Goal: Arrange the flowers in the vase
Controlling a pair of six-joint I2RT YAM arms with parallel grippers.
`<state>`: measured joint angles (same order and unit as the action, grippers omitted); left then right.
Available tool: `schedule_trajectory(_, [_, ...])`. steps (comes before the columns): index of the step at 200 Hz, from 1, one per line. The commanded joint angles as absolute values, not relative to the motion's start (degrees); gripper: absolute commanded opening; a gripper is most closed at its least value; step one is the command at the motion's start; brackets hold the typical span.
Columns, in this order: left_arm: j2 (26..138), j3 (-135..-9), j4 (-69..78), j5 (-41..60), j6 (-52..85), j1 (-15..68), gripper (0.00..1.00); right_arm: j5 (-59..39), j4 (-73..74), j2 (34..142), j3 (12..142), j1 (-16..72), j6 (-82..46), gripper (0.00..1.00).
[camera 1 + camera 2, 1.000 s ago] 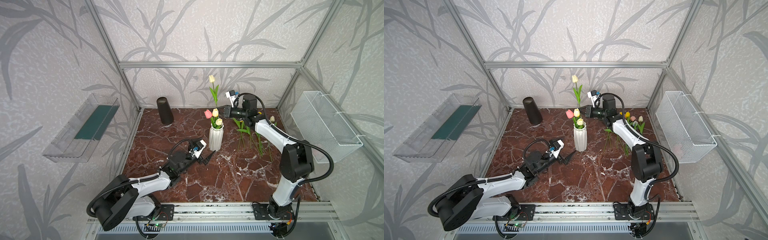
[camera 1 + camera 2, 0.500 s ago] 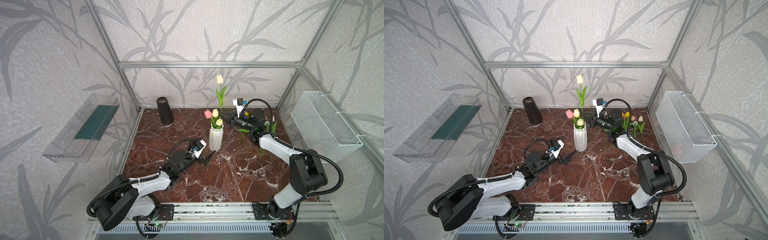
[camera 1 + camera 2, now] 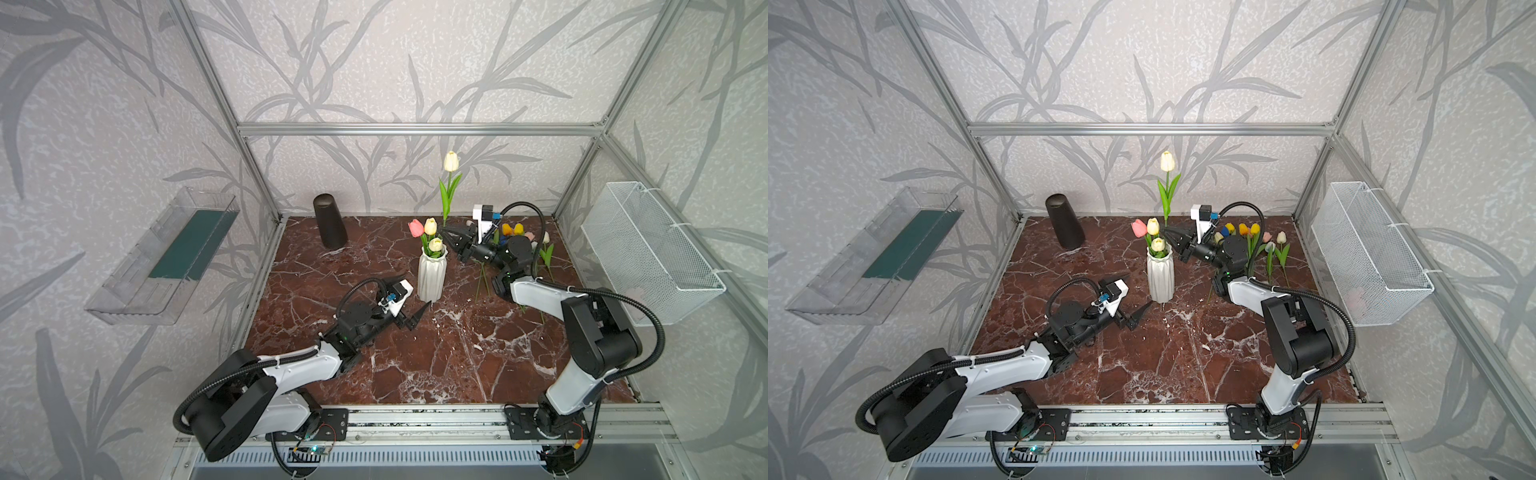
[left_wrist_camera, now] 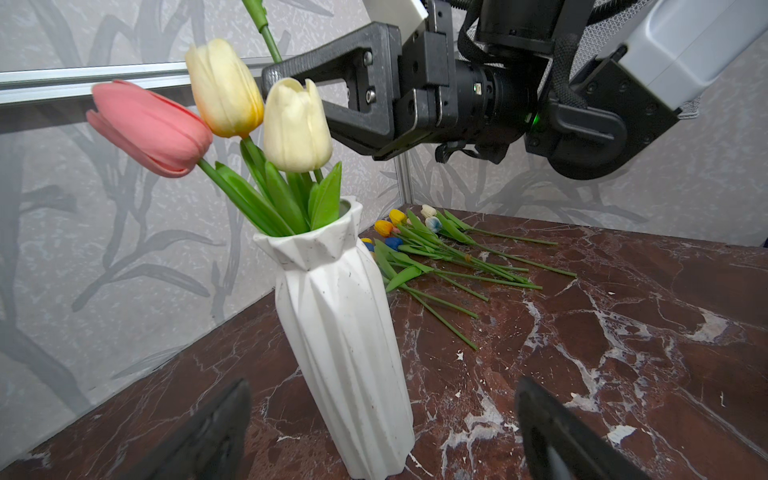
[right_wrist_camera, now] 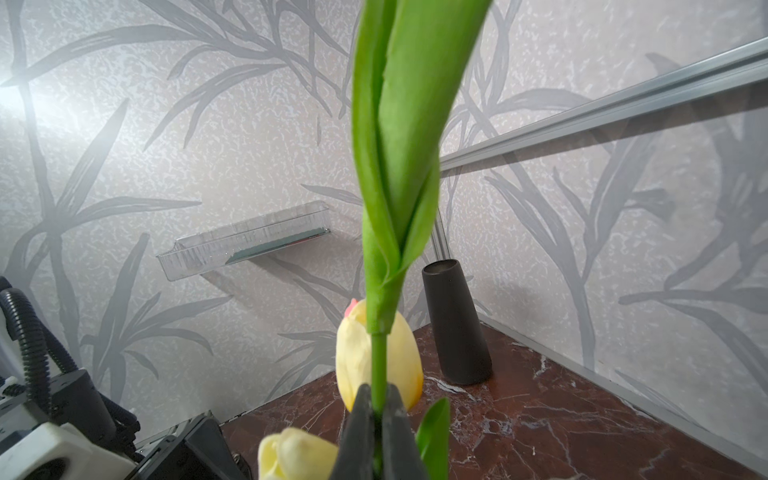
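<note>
A white faceted vase (image 3: 432, 274) (image 3: 1160, 276) (image 4: 345, 332) stands mid-table with a pink tulip (image 4: 149, 129) and two cream ones in it. My right gripper (image 3: 445, 232) (image 3: 1168, 232) (image 5: 377, 409) is shut on the green stem (image 5: 377, 361) of a cream tulip (image 3: 451, 161) (image 3: 1167, 161). It holds the tulip upright just beside and above the vase mouth; the stem's lower end is hidden. My left gripper (image 3: 415, 293) (image 3: 1139, 289) (image 4: 382, 386) is open, with the vase's body between its spread fingers, not touching. The other flowers (image 3: 513, 230) (image 3: 1250, 230) (image 4: 419, 245) lie at the back right.
A black cone-shaped vase (image 3: 329, 222) (image 3: 1064, 222) (image 5: 455, 324) stands at the back left. A clear shelf (image 3: 166, 257) hangs on the left wall and a white wire basket (image 3: 648, 249) on the right wall. My right forearm reaches low over the lying stems.
The right arm has dropped its elbow and brought the gripper down toward the vase mouth; the held tulip's head has shifted right. The left arm has not moved.
</note>
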<state>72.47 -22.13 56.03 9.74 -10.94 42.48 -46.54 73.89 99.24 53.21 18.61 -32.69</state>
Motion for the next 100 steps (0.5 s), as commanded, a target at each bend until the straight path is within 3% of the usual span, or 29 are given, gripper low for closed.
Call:
schedule_trajectory(1, [72.3,-22.7,56.0,10.7,-12.0,42.6,0.99,-46.2,80.5,101.6,51.9,19.1,-31.3,0.00])
schedule_trajectory(100, [73.3,-24.5,54.8,11.6,-12.6,42.7,0.99,-46.9,80.6,103.4,51.3,20.9,-26.5,0.00])
